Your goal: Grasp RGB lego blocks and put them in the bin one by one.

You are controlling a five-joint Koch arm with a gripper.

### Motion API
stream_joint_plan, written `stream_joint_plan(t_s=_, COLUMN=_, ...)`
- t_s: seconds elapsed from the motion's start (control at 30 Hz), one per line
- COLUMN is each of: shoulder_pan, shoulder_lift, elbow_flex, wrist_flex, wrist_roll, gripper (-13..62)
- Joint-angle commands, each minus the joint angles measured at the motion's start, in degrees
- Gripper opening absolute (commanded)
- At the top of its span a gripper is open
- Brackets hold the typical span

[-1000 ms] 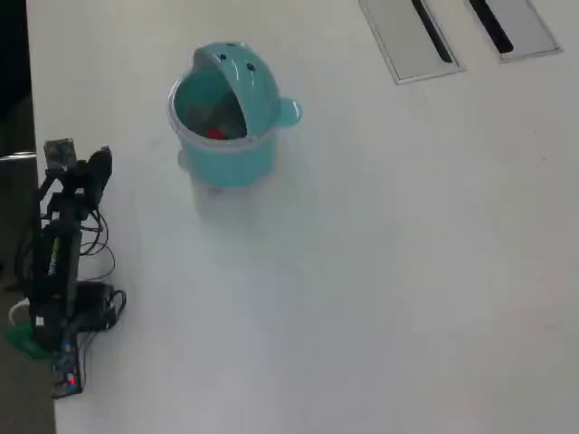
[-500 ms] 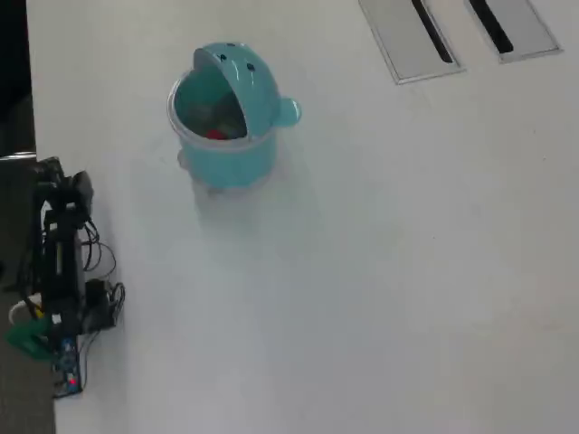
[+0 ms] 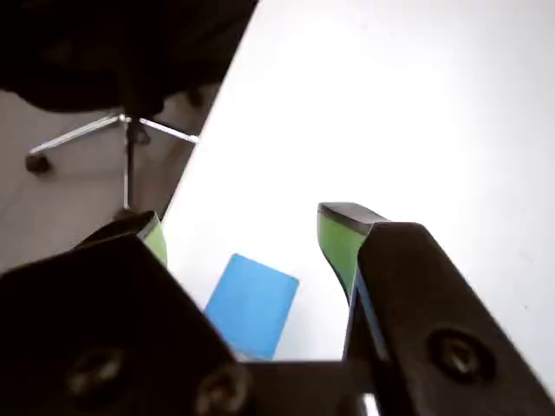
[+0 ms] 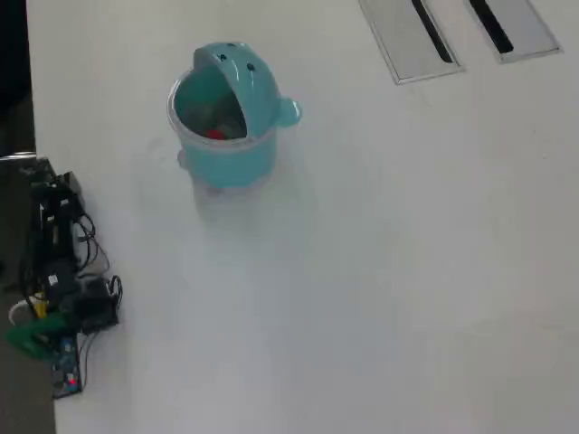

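The round teal plastic bin (image 4: 222, 127) stands at the upper left on the white tabletop (image 4: 380, 271), a red block (image 4: 214, 135) inside; the gripper (image 3: 243, 238), green-padded fingers (image 3: 338, 238) spread and empty, should simply park.

Teal bin (image 4: 226, 154) stands upright, hood raised — a red block (image 4: 215, 135) lies inside.

white table (image 4: 380, 271); grey floor panels (image 4: 421, 38), office chair base (image 3: 121, 139)

Overhead view: bin (image 4: 223, 117) on table (image 4: 380, 271) upper left, arm (image 4: 54, 262) at left edge, well apart
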Motion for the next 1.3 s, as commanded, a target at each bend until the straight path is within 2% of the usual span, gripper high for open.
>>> stream_joint_plan(t_s=0.0, shoulder_pan=-0.4, shoulder_lift=-1.4, elbow_flex=-3.3, wrist_flex=-5.2, wrist_roll=0.4, gripper=31.4)
stream_joint_plan(t_s=1.27, shoulder_pan=0.7, shoulder_lift=-12.9, elbow_flex=-1.8, wrist_flex=-6.1, wrist_roll=0.4, gripper=31.1)
